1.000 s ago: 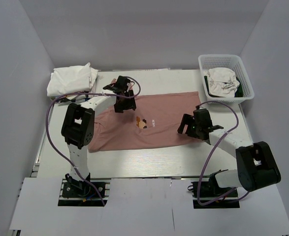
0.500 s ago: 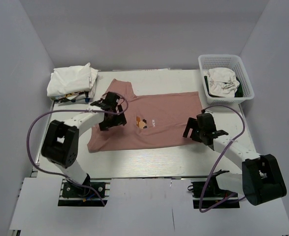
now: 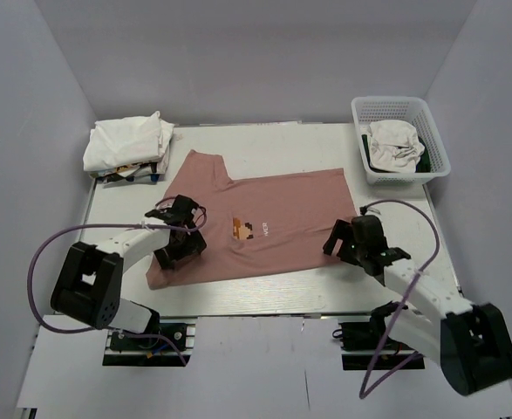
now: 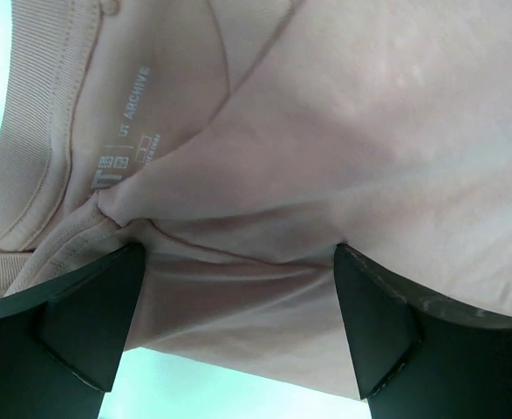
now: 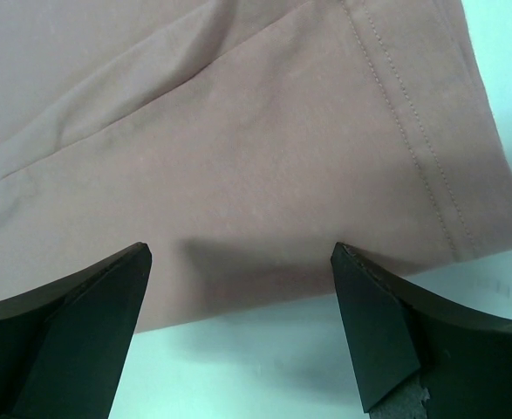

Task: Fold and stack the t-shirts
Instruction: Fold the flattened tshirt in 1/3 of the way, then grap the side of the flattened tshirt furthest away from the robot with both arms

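Observation:
The dusty-pink t-shirt lies spread on the table, print side up, collar end toward the left. My left gripper is open over its collar end. In the left wrist view my left gripper has its jaws wide apart, with bunched pink cloth between them and the neck label beyond the left jaw's tip. My right gripper is open at the shirt's near right hem. In the right wrist view my right gripper straddles the hem edge above bare table. Folded white t-shirts are stacked at the back left.
A white mesh basket at the back right holds a crumpled white cloth and something dark. Grey walls close in the table on three sides. Purple cables loop from both arms.
Both grippers have moved toward the near edge of the table. The pink shirt has shifted nearer with them and turned slightly, and its back left sleeve now shows.

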Robot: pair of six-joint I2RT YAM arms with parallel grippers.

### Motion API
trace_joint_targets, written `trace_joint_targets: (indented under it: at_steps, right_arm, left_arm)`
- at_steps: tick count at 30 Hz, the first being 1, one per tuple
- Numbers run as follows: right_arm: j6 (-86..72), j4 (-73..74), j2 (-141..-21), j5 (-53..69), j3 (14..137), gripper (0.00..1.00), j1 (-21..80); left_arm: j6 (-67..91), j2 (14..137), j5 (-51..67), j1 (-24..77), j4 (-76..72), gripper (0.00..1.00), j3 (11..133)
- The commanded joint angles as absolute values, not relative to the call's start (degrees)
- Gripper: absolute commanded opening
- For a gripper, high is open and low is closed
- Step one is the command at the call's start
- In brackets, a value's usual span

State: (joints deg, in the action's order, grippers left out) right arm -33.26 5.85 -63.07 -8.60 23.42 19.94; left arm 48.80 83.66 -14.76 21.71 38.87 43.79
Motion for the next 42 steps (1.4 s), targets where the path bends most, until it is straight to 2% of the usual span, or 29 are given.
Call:
trace_joint_targets:
  at_steps: [1, 2, 5, 7, 12, 16, 24, 28, 29, 31, 32, 35, 42]
  right_arm:
    - [-37.2, 22.0, -56.1, -6.5, 18.5, 0.90, 20.8]
    - [-37.7, 22.3, -51.3, -5.9, 18.0, 0.90, 21.4]
    - [-37.4, 22.8, -47.7, -4.0, 20.1, 0.90, 21.9]
    - [-35.7, 22.7, -47.8, -5.2, 22.1, 0.90, 22.3]
    - [-31.9, 15.7, -51.5, -10.0, 33.5, 0.90, 22.2]
    - [-33.8, 7.1, -54.6, -12.1, 38.2, 0.90, 21.8]
    - [-32.8, 1.9, -63.8, -24.5, 46.7, 0.90, 21.8]
    - [-27.5, 0.9, -74.6, -27.6, 53.9, 0.90, 21.7]
    - [-26.7, 2.5, -76.1, -28.4, 56.8, 0.90, 21.4]
    - [-26.0, 4.4, -81.3, -30.0, 59.9, 0.90, 21.5]
    - [-25.0, 8.2, -86.3, -30.2, 65.6, 0.90, 21.4]
    - [-24.5, 12.0, -93.3, -31.1, 72.1, 0.90, 21.4]
    - [-23.6, 14.2, -101.6, -28.2, 76.7, 0.90, 19.8]
  left_arm:
    - [52.6, 80.1, -13.0, 21.0, 48.4, 0.99, 39.3]
    - [52.6, 77.1, -13.0, 21.8, 49.2, 0.99, 39.3]
    - [52.6, 73.1, -14.1, 21.8, 49.9, 0.99, 43.5]
    - [50.8, 70.1, -15.2, 21.8, 47.2, 0.99, 47.1]
    - [46.2, 72.9, -22.3, 21.2, 40.6, 0.99, 60.7]
    - [44.4, 82.4, -28.1, 20.0, 43.1, 0.99, 74.0]
    - [38.6, 103.1, -28.1, 17.2, 43.0, 0.99, 96.2]
    - [35.1, 116.5, -27.6, 15.1, 46.3, 0.99, 110.9]
    - [33.9, 122.1, -26.8, 15.1, 47.7, 0.99, 117.8]
    - [33.1, 126.9, -26.8, 15.1, 50.1, 0.99, 124.1]
    - [33.0, 128.7, -27.7, 14.5, 50.1, 0.99, 127.3]
    - [31.4, 132.8, -27.0, 13.9, 46.8, 0.99, 128.1]
    - [31.4, 136.9, -23.6, 12.0, 37.7, 0.99, 123.6]
